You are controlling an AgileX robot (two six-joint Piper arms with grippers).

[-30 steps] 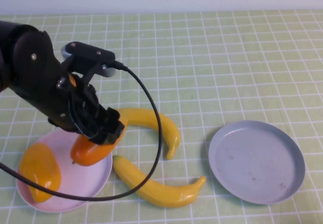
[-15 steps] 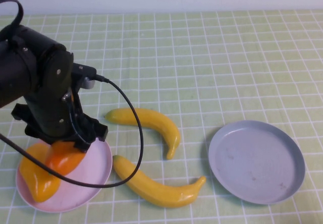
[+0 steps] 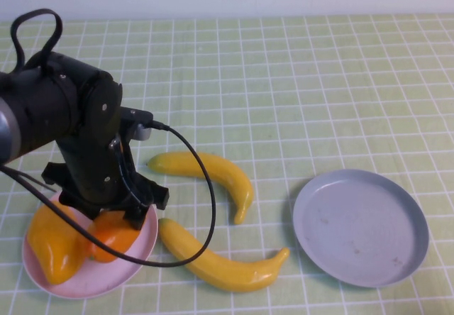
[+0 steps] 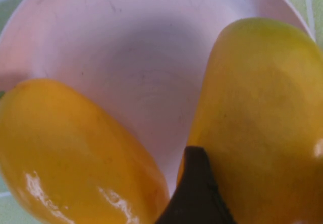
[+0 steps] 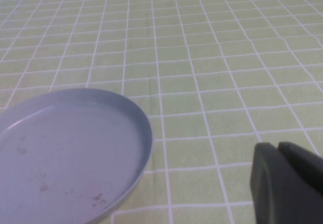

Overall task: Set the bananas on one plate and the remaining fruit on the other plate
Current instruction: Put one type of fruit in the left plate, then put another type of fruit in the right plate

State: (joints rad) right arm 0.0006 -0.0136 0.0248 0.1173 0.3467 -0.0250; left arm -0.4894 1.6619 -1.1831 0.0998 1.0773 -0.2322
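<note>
The two mango-like fruits are at the pink plate at the near left of the desk: the yellow one lies on it toward the plate's left edge, the orange one just beside it and still held just over the plate by the left hand. In the left wrist view both fruits fill the frame with bare pink plate between them, and one dark fingertip sits against the orange fruit; the left hand still grips it.

Both bananas are off any plate. The far banana arcs from just right of the left arm toward the right, its tip pointing down at the near edge. The near banana lies with its long axis running left to right, its left end just beside the pink plate's rim. Both lie to the right of the left hand, between the two plates; the grey-blue plate stands bare, well apart to the right.

The left arm is bent steeply down over the pink plate, wrist pointing at the desk. The right hand shows only as a dark tip in its own wrist view, near the grey-blue plate; it is shut, and it holds nothing that shows. By position the left hand seems nearer the bananas
</note>
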